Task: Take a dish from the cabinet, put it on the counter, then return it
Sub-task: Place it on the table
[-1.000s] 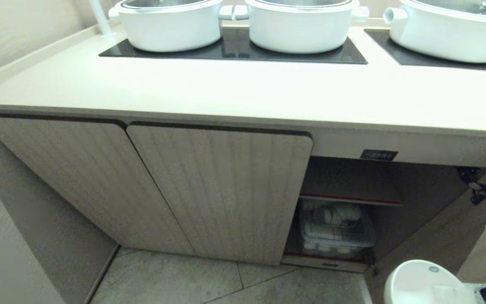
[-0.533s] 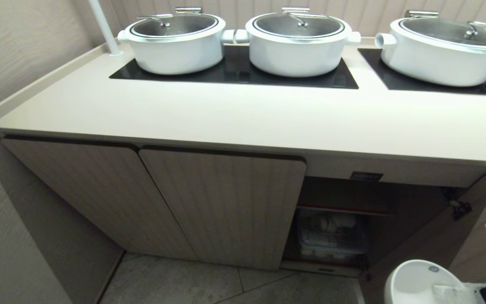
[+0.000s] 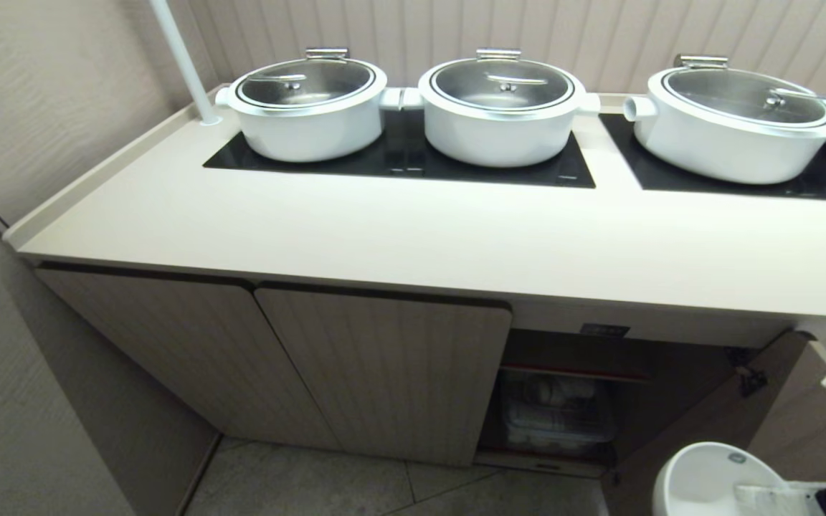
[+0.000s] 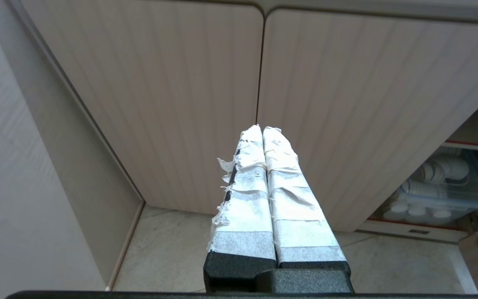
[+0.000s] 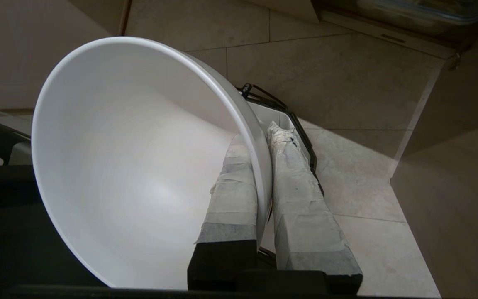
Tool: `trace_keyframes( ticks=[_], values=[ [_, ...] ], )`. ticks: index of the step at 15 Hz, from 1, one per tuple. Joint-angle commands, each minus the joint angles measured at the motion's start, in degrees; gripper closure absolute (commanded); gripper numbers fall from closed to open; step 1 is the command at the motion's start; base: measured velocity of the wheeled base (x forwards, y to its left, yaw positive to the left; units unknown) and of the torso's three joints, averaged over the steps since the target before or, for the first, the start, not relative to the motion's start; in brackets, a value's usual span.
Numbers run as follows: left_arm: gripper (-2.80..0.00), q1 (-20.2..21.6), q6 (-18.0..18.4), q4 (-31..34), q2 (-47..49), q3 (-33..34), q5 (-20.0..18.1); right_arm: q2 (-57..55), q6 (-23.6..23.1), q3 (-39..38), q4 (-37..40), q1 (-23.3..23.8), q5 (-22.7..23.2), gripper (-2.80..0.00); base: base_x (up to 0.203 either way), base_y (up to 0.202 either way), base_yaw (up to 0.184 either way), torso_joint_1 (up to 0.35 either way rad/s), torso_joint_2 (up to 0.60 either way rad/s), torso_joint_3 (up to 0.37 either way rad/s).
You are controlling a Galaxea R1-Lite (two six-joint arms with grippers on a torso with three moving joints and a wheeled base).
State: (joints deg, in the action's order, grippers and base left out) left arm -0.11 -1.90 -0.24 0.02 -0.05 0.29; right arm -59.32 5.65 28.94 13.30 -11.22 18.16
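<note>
Holding the dish (image 5: pixel 139 166) by its rim, our right gripper (image 5: pixel 264 141) pinches the wall with one finger inside the bowl and one outside, likely because a thin rim is the only place narrow jaws can bite on a deep bowl. In the head view the dish (image 3: pixel 707 476) sits low at our right, below the counter (image 3: pixel 399 236) and beside the open cabinet (image 3: pixel 599 401). It is tipped in the grip: in the wrist view its round mouth faces back past the fingers, with the foot hidden behind. We judge it needs levelling before it meets the counter. Our left gripper (image 4: pixel 262 131) is parked, fingers pressed together on nothing, facing the closed doors (image 4: pixel 222 95).
</note>
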Motion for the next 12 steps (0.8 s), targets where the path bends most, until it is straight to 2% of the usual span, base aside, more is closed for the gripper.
trace_keyframes(
  ticks=[1, 12],
  values=[
    [0.00, 0.02, -0.03, -0.02, -0.02, 0.02, 0.06, -0.01, 0.15, 0.33, 0.33, -0.03, 0.12, 0.00, 0.000, 0.000, 0.000, 0.178, -0.36, -0.198],
    [0.00, 0.02, -0.03, -0.02, -0.02, 0.05, 0.06, 0.74, -0.11, 0.68, 0.41, 0.05, 0.15, 0.00, 0.000, 0.000, 0.000, 0.163, -0.34, -0.176]
  ],
)
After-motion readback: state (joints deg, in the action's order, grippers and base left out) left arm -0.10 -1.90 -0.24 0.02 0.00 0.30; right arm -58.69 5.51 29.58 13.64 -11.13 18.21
